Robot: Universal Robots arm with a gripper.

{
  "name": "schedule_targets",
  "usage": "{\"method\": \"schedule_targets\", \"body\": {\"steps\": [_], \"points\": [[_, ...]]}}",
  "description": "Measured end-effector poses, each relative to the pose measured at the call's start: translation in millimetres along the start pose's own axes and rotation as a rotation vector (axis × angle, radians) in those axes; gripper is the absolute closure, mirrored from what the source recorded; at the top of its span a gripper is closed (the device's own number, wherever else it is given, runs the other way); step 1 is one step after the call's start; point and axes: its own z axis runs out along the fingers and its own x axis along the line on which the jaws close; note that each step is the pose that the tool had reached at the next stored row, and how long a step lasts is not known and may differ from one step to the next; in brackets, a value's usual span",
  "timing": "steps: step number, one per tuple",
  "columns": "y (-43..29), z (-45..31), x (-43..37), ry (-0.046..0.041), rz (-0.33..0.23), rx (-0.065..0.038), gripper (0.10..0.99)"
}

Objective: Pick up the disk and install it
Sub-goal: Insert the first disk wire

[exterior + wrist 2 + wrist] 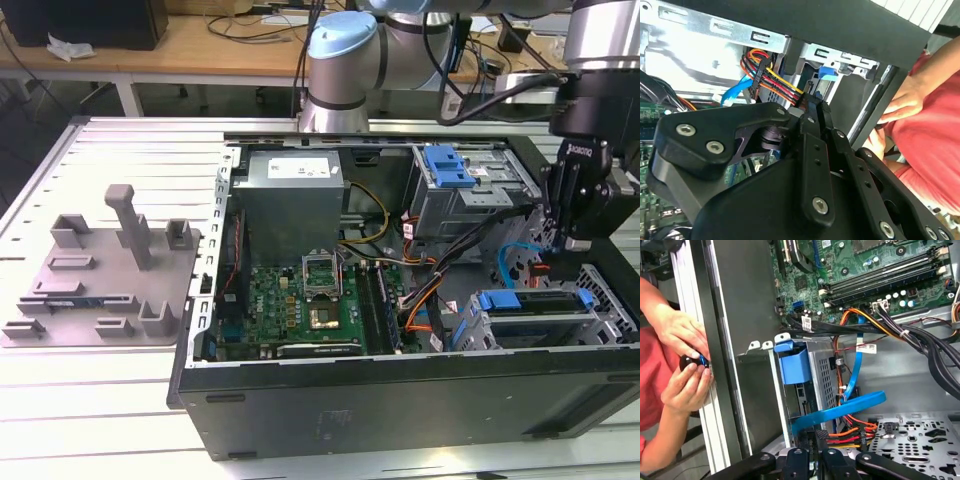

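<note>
A blue tab (pixel 794 361) caps a silver drive cage (pixel 822 375), with the green motherboard (pixel 860 265) beyond it and a blue cable (pixel 858 360) just beside it. Across the grey case wall (pixel 735 315) from the tab, a person's 2 hands (pixel 685 387) pinch a small black object (pixel 688 361). The gripper (pixel 815 440) sits near the tab, among orange and red wires (pixel 845 434).

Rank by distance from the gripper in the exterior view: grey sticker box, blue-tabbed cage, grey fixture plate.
From the gripper:
1. Blue-tabbed cage, inside the case.
2. Grey sticker box, at the case's back left.
3. Grey fixture plate, outside the case, exterior view's left.
</note>
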Motion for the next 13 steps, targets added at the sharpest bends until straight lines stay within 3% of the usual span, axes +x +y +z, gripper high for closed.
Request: {"method": "schedule_targets", "body": {"steps": [2, 4, 5, 7, 9, 11, 13], "points": [[1.1, 0.2, 0.6, 0.0000, 0.002, -0.001, 0.918], [3.4, 2.2, 5.5, -0.0074, 0.002, -0.003, 0.918], [3.3, 4.6, 10.2, -0.0183, 0.003, -0.003, 0.918], [3.0, 5.6, 11.9, -0.0333, 0.004, -0.001, 0.918], [2.6, 6.2, 13.7, -0.0661, 0.007, 0.005, 0.918], [2.4, 6.7, 14.8, -0.0840, 0.009, 0.009, 0.918], [1.8, 7.5, 18.1, -0.1162, 0.011, 0.014, 0.918]]}}
